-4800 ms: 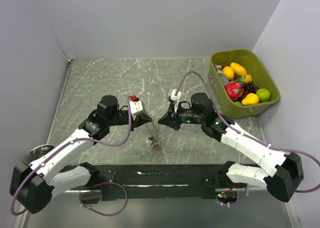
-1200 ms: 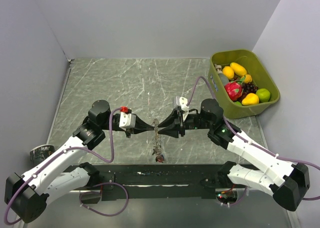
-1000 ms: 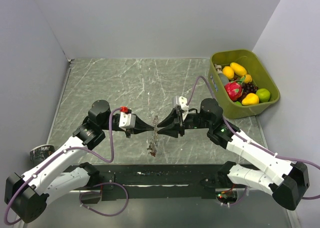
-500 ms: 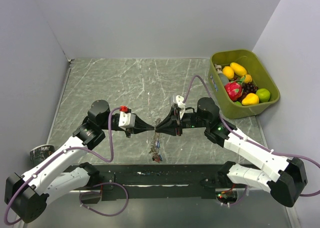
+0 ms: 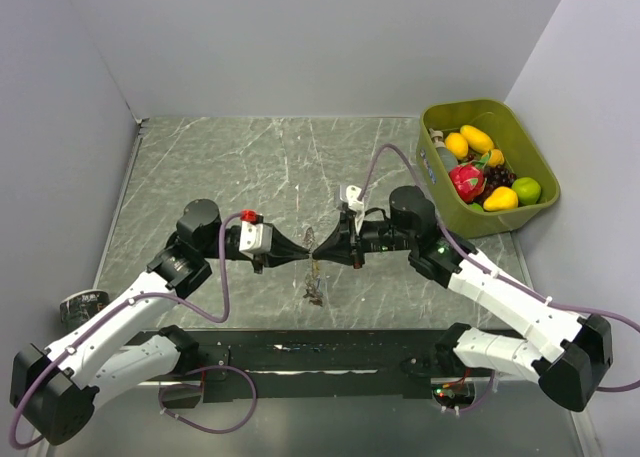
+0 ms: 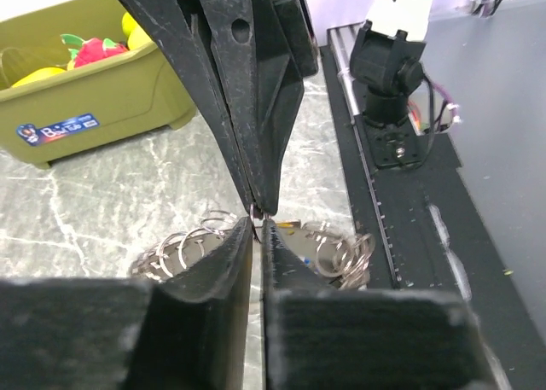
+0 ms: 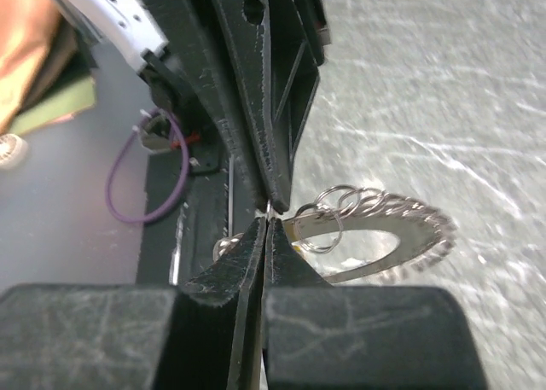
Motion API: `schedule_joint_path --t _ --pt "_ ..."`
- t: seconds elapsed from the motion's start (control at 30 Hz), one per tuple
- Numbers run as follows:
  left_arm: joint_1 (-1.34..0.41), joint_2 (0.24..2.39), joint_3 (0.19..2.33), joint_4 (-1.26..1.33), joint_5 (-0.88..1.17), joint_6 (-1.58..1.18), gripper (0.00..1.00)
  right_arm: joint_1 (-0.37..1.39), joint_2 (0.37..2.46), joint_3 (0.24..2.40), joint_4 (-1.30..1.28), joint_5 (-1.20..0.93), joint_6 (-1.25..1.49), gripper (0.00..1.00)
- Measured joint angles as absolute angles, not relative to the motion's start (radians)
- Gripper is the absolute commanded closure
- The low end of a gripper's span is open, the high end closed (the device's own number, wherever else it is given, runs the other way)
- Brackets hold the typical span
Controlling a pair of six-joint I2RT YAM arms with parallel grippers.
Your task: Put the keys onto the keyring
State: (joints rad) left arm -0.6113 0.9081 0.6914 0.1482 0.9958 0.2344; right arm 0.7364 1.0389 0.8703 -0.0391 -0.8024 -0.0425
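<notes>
Both arms meet tip to tip over the middle of the marble table (image 5: 220, 167).

- Right gripper (image 5: 323, 247): fingers pressed flat together, clenched on the thin wire of the keyring (image 7: 409, 211).
- Left gripper (image 5: 304, 249): jaws a narrow slit apart at that same wire. Cannot tell whether it pinches or has let go.
- The keyring hangs below the tips, with small split rings (image 6: 194, 241) strung along its rim.
- The keys (image 5: 315, 296) are a dark cluster at the low end, too small to count.

Judgement: threading is under way. Cannot confirm that every key is on.
</notes>
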Motion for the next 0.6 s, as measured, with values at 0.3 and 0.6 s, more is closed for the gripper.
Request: schedule_joint_path --t 0.3,0.6 --pt "-0.612 0.934 0.709 0.069 0.963 0.277 0.42 0.735 1.125 1.063 -0.389 -0.682 -0.216 1.0" --pt "-0.612 0.978 0.728 0.012 0.917 0.299 0.48 0.799 1.213 1.165 -0.614 -0.539 -0.316 1.0"
